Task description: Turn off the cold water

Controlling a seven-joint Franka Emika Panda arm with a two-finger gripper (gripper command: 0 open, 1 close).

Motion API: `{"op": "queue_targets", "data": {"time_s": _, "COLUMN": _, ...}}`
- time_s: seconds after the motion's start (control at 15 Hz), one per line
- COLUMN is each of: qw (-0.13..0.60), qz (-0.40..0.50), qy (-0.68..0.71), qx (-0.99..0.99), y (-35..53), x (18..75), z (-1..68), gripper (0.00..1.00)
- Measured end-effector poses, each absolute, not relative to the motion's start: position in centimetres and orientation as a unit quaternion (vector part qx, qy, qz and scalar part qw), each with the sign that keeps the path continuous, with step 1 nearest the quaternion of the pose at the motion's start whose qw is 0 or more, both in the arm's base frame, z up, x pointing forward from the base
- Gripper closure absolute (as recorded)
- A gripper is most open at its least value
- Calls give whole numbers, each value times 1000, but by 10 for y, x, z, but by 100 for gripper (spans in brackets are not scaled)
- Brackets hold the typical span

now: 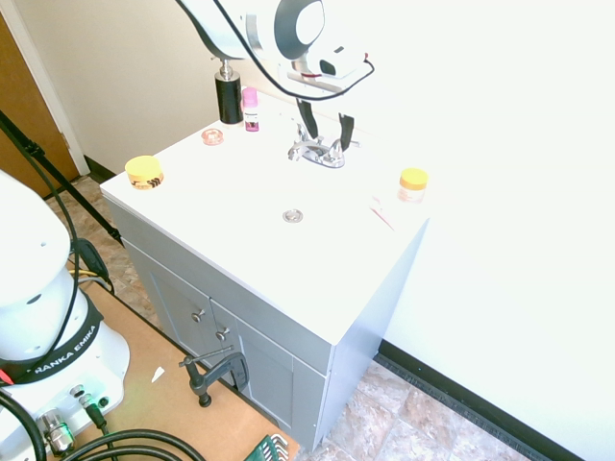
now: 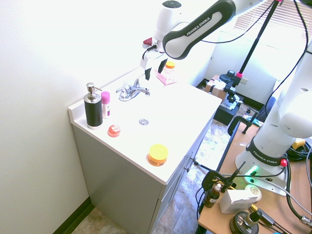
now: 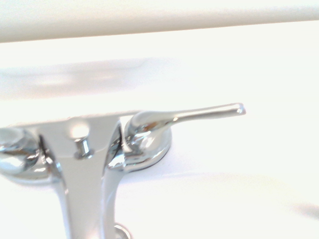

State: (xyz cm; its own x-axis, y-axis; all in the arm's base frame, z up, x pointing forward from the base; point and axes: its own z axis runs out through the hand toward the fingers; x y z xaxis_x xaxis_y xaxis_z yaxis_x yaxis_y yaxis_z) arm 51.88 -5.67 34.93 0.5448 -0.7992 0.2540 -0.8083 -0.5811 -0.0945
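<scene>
Hangs with the gripper (image 1: 329, 143) over the chrome faucet (image 1: 322, 158), with 2 fingers spread apart. Shows in the wrist view 1 lever handle (image 3: 209, 113) fully, just beside the spout (image 3: 87, 184) and pointing outward from it. Does not let one tell about contact with the handle. Has also on the white countertop (image 1: 259, 269) a black soap dispenser (image 1: 229, 98), standing upright just beside a pink-capped bottle (image 1: 251, 110).

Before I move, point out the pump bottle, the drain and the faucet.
Pump bottle (image 2: 93, 108): second exterior view, on its dark body.
Drain (image 1: 292, 216): first exterior view, on its metal center.
Faucet (image 3: 85, 186): wrist view, on its spout.
</scene>
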Motion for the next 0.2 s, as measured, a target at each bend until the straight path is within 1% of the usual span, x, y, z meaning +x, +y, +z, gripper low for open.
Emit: {"op": "queue_targets", "data": {"time_s": 0.2, "qw": 2, "qz": 113, "qy": -446, "qx": 888, "y": -35, "x": 489, "z": 362, "gripper": 0}}
